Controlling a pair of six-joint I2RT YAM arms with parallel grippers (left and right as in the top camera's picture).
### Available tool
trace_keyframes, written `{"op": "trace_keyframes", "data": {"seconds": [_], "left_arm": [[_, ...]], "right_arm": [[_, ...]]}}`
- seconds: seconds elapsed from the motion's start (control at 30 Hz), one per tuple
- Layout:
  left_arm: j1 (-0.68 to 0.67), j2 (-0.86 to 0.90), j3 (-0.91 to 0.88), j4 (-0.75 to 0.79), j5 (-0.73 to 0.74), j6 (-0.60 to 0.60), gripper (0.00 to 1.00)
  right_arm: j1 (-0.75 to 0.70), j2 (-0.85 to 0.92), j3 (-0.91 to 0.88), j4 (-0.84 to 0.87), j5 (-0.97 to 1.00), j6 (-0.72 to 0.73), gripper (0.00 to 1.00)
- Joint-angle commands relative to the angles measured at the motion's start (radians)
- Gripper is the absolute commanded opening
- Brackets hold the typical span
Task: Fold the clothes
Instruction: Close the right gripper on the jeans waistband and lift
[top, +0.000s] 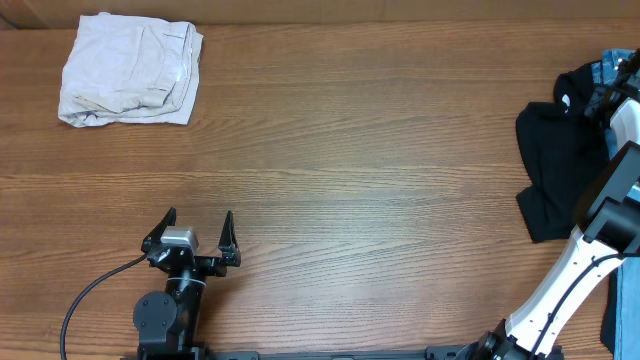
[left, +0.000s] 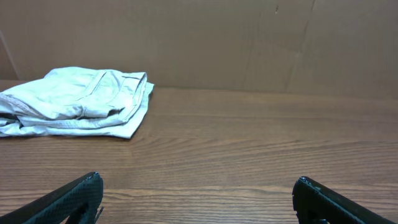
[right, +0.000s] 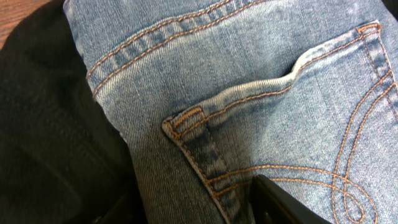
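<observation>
Your off-white fabric garment (top: 130, 70) lies folded in a compact rectangle at far left. At the right edge you have a crumpled black cloth garment (top: 560, 165), unfolded. Against it rest the light-blue denim jeans (right: 261, 93), back pocket up, orange stitching showing.

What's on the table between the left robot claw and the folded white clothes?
Nothing: just bare wooden table between the left gripper and the off-white garment, in the overhead and left wrist views.

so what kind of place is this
Probably a robot test bench for laundry folding: a wood-grain table against a plain brown backdrop, a folded off-white garment at one corner, denim jeans and a black garment in a heap.
</observation>
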Motion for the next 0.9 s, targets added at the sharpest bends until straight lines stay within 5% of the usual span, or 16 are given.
{"op": "trace_keyframes", "data": {"seconds": [0.0,0.2,0.37,0.63,0.87], "left_arm": [[0.006,-0.009,-0.004,-0.002,-0.006,0.015,1.00],[0.006,-0.009,-0.004,-0.002,-0.006,0.015,1.00],[0.006,-0.009,-0.004,-0.002,-0.006,0.015,1.00],[0.006,-0.009,-0.004,-0.002,-0.006,0.015,1.00],[0.006,-0.009,-0.004,-0.002,-0.006,0.015,1.00]], "right_arm": [[-0.007,0.019,-0.006,-0.011,0.001,-0.034,0.59],[-0.013,0.022,-0.006,-0.020,-0.005,-0.050,0.59],[-0.032,0.022,-0.006,-0.024,0.005,-0.048,0.49],[-0.035,0.022,-0.006,-0.014,0.006,-0.021,0.04],[-0.035,-0.024,0.030,-0.011,0.005,0.085,0.04]]}}
